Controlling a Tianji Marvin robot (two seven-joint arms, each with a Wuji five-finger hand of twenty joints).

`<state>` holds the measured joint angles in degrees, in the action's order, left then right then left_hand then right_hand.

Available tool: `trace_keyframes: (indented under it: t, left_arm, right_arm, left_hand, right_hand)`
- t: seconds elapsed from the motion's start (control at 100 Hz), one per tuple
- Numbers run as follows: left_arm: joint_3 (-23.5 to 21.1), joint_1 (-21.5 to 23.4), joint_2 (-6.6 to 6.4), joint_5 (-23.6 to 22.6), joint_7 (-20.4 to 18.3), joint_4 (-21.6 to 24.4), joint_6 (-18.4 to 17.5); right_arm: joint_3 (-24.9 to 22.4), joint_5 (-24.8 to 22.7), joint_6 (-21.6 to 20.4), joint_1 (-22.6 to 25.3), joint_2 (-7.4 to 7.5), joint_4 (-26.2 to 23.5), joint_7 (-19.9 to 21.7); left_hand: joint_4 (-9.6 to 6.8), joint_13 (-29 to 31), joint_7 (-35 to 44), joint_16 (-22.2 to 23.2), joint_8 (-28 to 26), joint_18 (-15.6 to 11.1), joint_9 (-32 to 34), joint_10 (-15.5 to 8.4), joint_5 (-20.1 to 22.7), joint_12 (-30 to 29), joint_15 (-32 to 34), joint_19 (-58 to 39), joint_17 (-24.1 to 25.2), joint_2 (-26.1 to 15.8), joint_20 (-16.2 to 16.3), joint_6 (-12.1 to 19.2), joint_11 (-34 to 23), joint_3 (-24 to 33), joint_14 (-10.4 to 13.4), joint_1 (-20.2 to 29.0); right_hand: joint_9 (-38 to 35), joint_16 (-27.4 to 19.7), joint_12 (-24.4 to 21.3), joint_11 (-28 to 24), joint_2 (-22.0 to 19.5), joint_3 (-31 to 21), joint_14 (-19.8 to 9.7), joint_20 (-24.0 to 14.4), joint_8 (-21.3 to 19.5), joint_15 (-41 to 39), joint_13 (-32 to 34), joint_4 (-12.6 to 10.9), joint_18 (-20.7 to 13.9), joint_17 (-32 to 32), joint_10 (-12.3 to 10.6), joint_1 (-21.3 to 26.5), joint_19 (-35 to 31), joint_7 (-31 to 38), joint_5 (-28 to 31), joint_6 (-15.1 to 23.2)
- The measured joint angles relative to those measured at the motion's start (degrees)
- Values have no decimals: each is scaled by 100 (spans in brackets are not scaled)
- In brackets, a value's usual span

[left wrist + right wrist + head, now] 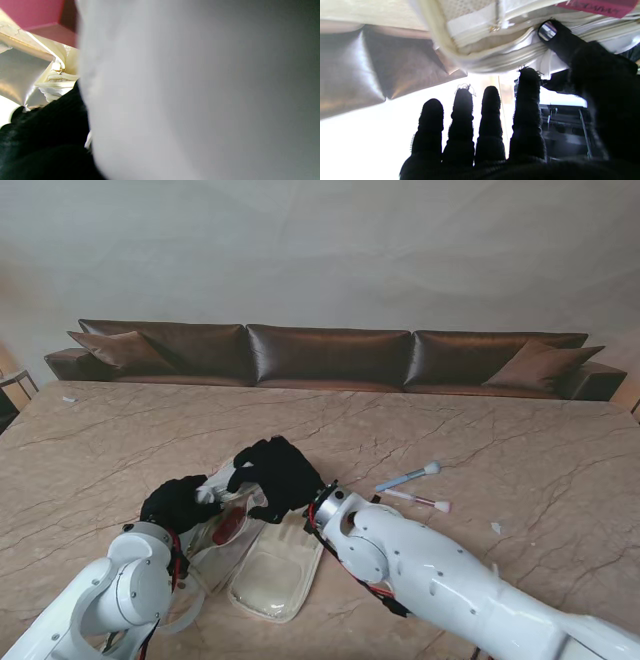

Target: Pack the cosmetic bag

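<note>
Bag (262, 565), soft and floppy at near centre, wants pinching by its zipper rim: your left hand (178, 502) grips its left edge, your right hand (277, 473) hovers spread, thumb touching.

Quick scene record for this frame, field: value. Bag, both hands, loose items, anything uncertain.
bag: cream cosmetics bag lying open on the marble table, near me
inside bag: red item showing at the opening
left hand: at the bag's left edge, grip unclear
right hand: over the bag's far edge, fingers spread, thumb against the zipper rim
loose items: blue brush and pink brush, right of the bag, untouched
uncertain: left wrist view mostly blocked
</note>
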<state>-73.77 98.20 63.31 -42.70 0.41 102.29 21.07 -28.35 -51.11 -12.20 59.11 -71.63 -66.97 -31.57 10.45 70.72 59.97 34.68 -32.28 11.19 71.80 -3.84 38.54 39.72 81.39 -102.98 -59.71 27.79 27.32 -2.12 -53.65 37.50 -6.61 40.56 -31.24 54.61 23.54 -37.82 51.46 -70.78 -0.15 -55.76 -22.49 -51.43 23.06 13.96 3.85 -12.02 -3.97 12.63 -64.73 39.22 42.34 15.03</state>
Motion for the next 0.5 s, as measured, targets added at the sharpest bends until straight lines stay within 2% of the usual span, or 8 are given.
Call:
trace_keyframes:
  t: [0.12,0.25,0.27,0.3,0.38,0.43,0.5]
  left_arm:
    - [-27,21,0,20,-40,55,32]
    - [-73,44,-19,19,-299,192,167]
    - [-73,46,-22,25,-301,207,180]
    - [-73,48,-27,29,-305,226,204]
    - [-63,49,-51,-35,-405,289,282]
    - [-44,49,-64,-135,-431,319,335]
    - [-1,49,-75,-263,-433,358,441]
  right_arm:
    - [-669,-575,269,465,353,-727,378]
    - [-1481,-1191,563,1139,745,-1672,1331]
    - [-1597,-1255,566,1238,791,-1771,1440]
    - [-1739,-1319,571,1364,847,-1868,1554]
    - [-2038,-1600,681,1650,968,-2033,1807]
    - [-2199,-1949,870,1818,1042,-2160,2061]
    - [-2376,-2171,1082,2025,1142,-2356,2572]
  left_hand:
    - [1,0,0,46,0,0,0,0,0,0,0,0,0,0,0,-37,0,-2,0,0]
    - [1,0,0,50,38,11,0,0,115,0,0,0,0,3,0,-221,1,-2,-3,0]
    - [1,0,0,50,72,18,0,0,118,0,0,0,0,3,0,-228,1,-1,-9,0]
    - [3,0,0,50,97,35,0,0,172,0,0,0,0,3,0,-267,1,-1,-18,-2]
    - [4,0,0,50,157,67,0,0,198,0,0,0,0,4,0,-295,1,0,-32,-7]
    - [4,0,58,50,159,75,0,0,280,0,0,0,0,4,0,-322,1,1,-47,-30]
    - [5,0,129,50,159,81,0,0,316,0,0,0,0,4,0,-345,1,5,-56,-55]
  right_hand:
    - [-748,220,311,-168,-59,5,89,-236,-15,69,923,0,192,-680,-12,0,-337,24,128,-4]
    - [-2074,373,645,-258,-60,34,193,-270,-189,73,2036,0,370,-1425,-135,0,-694,287,801,58]
    - [-2175,392,684,-258,-60,35,193,-271,-177,70,2126,16,375,-1480,-154,0,-734,344,869,80]
    - [-2352,451,734,-258,-60,82,194,-274,-41,-4,2261,158,393,-1585,-159,0,-828,421,991,116]
    - [-2493,578,837,-314,-60,92,207,-345,33,-146,2382,205,402,-1663,-179,0,-979,432,1021,141]
    - [-2479,651,908,-323,-115,149,207,-347,34,-207,2382,5,402,-1666,-179,-169,-1022,415,1021,141]
    - [-2479,720,978,-342,-215,244,234,-349,12,-228,2382,-3,404,-1666,-136,-238,-1060,354,1035,125]
